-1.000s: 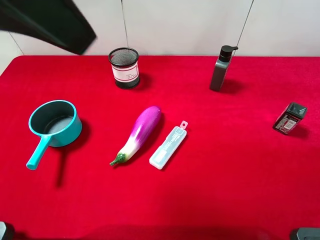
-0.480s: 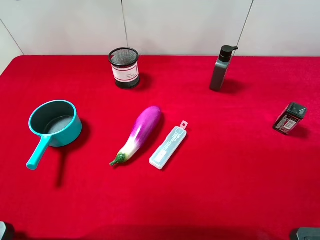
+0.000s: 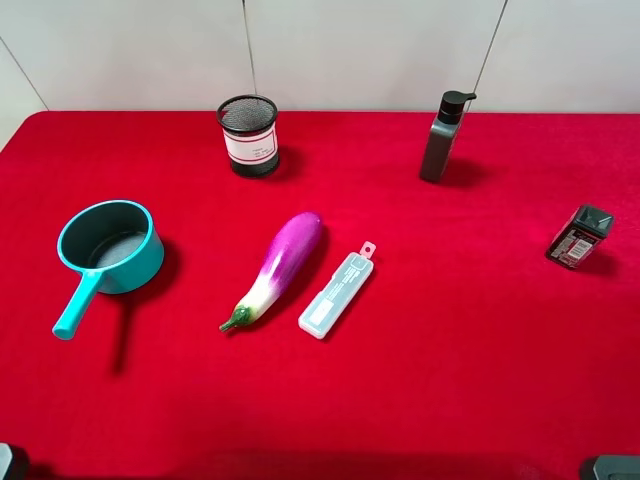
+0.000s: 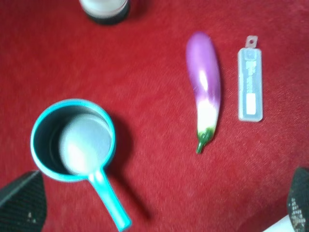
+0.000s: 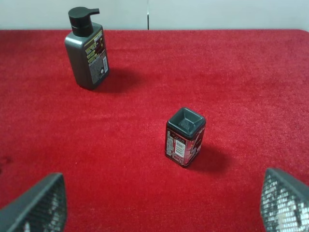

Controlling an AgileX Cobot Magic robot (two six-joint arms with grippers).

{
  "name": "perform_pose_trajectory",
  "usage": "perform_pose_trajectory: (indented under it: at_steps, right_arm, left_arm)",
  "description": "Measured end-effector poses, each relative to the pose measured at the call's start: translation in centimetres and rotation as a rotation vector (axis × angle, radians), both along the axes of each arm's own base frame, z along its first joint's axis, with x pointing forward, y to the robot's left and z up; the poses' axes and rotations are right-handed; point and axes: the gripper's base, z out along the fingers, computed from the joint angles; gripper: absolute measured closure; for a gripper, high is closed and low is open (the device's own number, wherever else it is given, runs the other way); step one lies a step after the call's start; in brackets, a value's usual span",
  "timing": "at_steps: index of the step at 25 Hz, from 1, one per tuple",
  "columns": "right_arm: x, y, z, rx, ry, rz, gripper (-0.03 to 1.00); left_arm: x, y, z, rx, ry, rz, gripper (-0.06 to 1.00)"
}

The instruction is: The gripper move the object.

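Observation:
A purple eggplant (image 3: 275, 266) lies at the middle of the red table, and it also shows in the left wrist view (image 4: 205, 87). A clear plastic case (image 3: 337, 293) lies right beside it (image 4: 250, 85). A teal saucepan (image 3: 105, 252) sits at the left (image 4: 72, 142). My left gripper (image 4: 159, 212) is open and empty, above the table between the pan and the eggplant. My right gripper (image 5: 161, 208) is open and empty, short of a small dark box (image 5: 185, 136), which stands at the right (image 3: 579, 236).
A black mesh cup (image 3: 248, 135) stands at the back left. A grey pump bottle (image 3: 441, 137) stands at the back right and shows in the right wrist view (image 5: 87, 48). A white wall runs behind the table. Dark arm parts (image 3: 610, 466) show at the bottom corners.
A dark shape at the top left of the exterior view one second ago has left the picture. Nothing on the table has moved.

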Motion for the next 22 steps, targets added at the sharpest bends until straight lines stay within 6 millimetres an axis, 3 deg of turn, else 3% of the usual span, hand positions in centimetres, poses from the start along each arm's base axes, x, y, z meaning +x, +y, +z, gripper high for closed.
perform_pose_trajectory:
  at_steps: [9, 22]
  right_arm:
    - [0.0, 0.0, 0.0, 0.0, 0.0, 0.0, 0.36]
    - [0.0, 0.0, 0.0, 0.0, 0.0, 0.0, 0.36]
  left_arm:
    - [-5.1, 4.5, -2.6, -0.042, -0.098, 0.252, -0.05]
    - [-11.3, 5.9, -6.2, 0.002, -0.295, 0.416, -0.05]
